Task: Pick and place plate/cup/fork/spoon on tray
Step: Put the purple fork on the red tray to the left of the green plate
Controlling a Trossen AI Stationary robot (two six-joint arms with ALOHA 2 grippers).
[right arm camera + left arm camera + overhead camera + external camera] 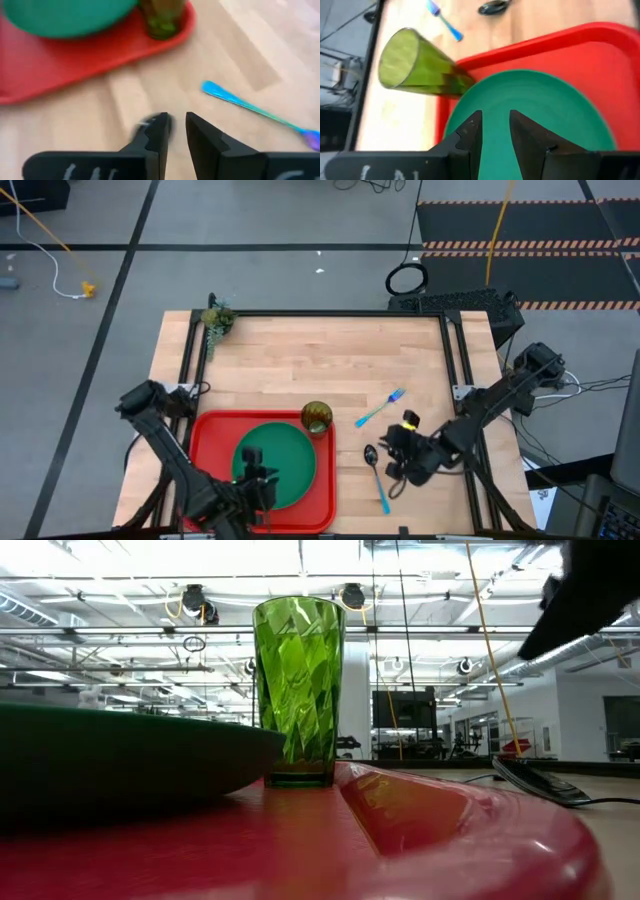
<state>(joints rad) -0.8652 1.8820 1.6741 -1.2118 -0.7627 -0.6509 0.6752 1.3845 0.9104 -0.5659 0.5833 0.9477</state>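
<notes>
The red tray (205, 442) lies at the table's near left. The dark-green plate (285, 450) lies flat in it, and the green cup (316, 418) stands upright in its far right corner. To the tray's right, on the wood, lie the fork (380, 408) and, nearer the front edge, the spoon (377, 477). My left gripper (495, 122) hovers open above the plate's near part (262, 480), holding nothing. My right gripper (178, 125) is open by a narrow gap just right of the spoon's bowl (150, 123), slanting down, empty.
A small leafy sprig (216, 320) sits at the table's far left corner. Bare wood stretches between the tray and the far edge. In the low view the cup (298, 690) rises behind the plate's rim (150, 755), and a dark arm part (590, 590) hangs at upper right.
</notes>
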